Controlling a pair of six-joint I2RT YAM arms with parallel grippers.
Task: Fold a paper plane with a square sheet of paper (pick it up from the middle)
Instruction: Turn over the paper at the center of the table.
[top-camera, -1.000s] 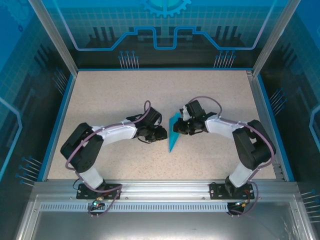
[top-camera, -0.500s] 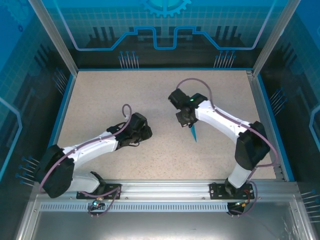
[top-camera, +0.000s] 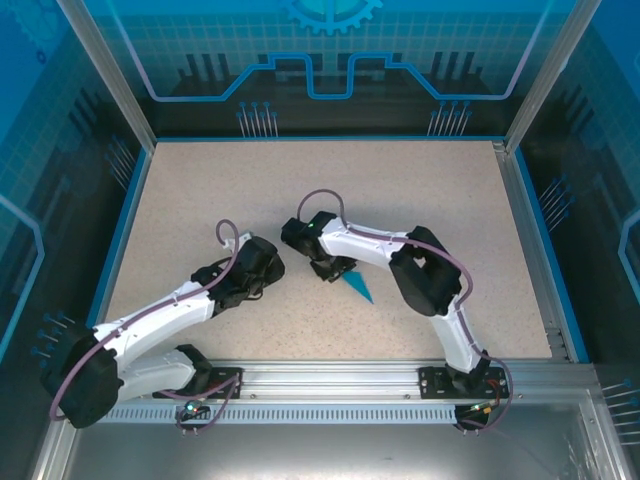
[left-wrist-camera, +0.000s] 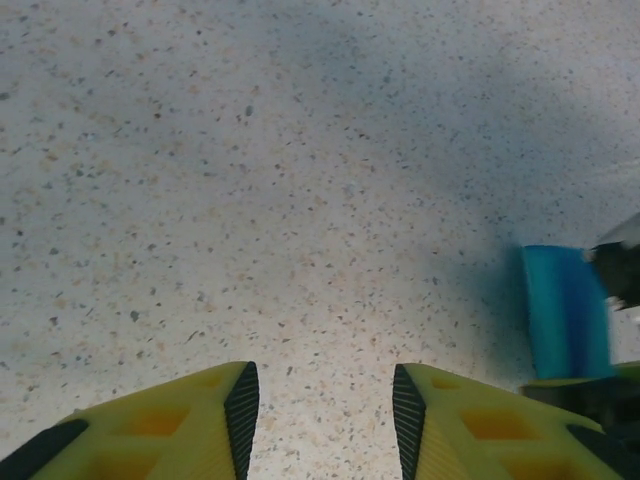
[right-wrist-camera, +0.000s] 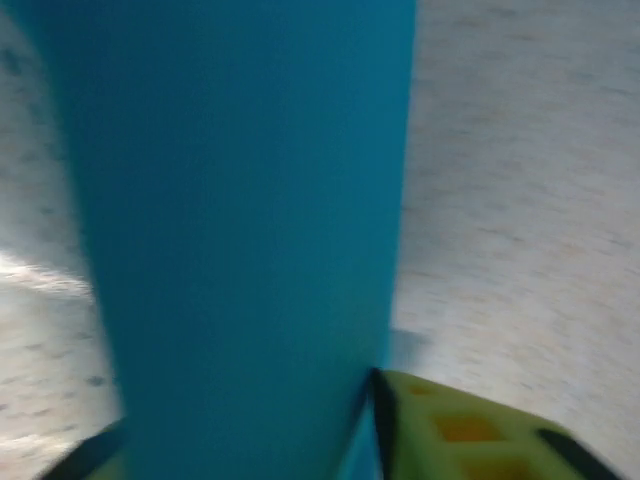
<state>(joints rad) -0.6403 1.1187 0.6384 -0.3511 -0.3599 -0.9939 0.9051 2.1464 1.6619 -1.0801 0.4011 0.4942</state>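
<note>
**Cyan Dart at the Right Jaws, Left Jaws Spread and Empty**

Seen from above, near the middle of the speckled table (top-camera: 430, 190): the paper plane (top-camera: 356, 288), bright cyan, with its long point aimed near and right and its wide end tucked under the right gripper (top-camera: 329, 268). Low over the table or lying on it; cannot tell which. Carried there on a bent arm, well left of its own base. Just left of that, apart from the paper, the left gripper (top-camera: 272, 262), on an arm stretched low from the near left corner.

Through the left wrist camera: yellow fingers (left-wrist-camera: 165, 420) with black pads, clearly spread, with bare table between and nothing pinched. At the right edge, a blurred strip of the plane's cyan paper beside a dark part of the other gripper.

Through the right wrist camera: the plane up close, upright between the jaws, blurred. At the near right, one yellow-green finger (right-wrist-camera: 470, 432) with its black pad right against the paper's edge; at the near left, a dark sliver of the other. Cannot tell whether pinching the paper or merely standing around it. Cannot tell from above either, with the tips hidden under the wrist.
</note>
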